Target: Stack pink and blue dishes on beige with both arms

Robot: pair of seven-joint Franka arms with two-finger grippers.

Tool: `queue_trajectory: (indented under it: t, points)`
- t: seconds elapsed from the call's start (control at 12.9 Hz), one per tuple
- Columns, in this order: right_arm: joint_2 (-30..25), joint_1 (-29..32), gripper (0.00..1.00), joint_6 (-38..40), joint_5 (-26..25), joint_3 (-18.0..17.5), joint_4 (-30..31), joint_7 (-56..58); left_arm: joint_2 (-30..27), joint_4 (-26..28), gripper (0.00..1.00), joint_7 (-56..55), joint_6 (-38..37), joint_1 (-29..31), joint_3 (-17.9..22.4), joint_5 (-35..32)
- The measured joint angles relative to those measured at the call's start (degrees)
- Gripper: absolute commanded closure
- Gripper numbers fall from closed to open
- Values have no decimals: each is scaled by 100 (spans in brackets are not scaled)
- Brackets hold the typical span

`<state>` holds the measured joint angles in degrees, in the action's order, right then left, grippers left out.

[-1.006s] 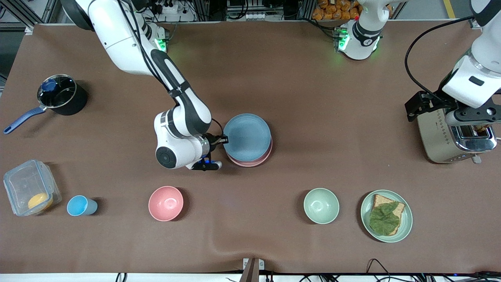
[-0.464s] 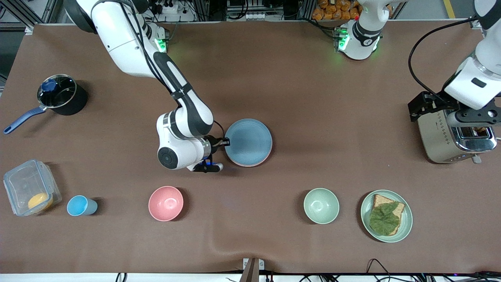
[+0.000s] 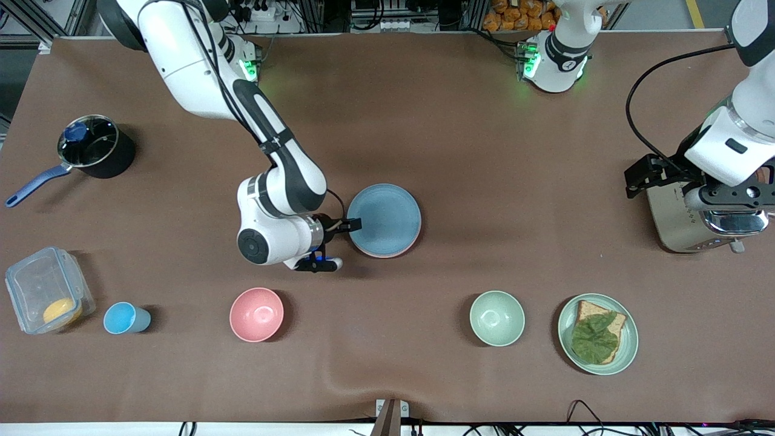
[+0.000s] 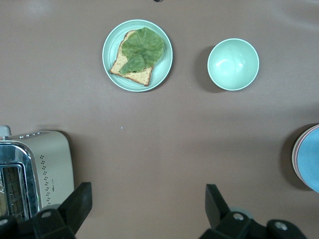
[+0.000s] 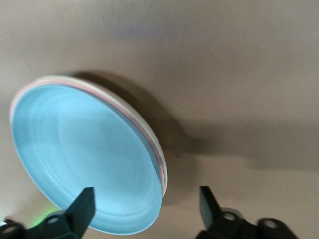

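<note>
A light blue plate (image 3: 384, 219) tops a pink-rimmed stack as the right gripper (image 3: 353, 226) sits released at its edge, while the left gripper (image 4: 147, 211), spread, waits above the toaster (image 3: 696, 218).

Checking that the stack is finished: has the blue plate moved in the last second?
Yes. The blue plate sat offset on the pink plate, away from the pink bowl; it has come down toward the bowl and now covers the stack squarely.
</note>
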<state>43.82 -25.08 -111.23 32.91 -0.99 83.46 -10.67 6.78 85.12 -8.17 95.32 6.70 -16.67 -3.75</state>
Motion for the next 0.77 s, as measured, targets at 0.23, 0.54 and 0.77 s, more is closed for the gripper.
queue_trajectory:
  t: [0.23,0.54,0.77]
  points:
    - [-35,451,0,628,-1,55,-213,13,-42,-5,0,30,0,-8,0,1]
    - [-234,1177,0,1409,-406,95,-365,93,-141,-12,0,198,-111,-359,456,63]
    - [-510,1501,0,1640,-1199,100,-381,119,-190,-17,0,596,-313,-438,665,148]
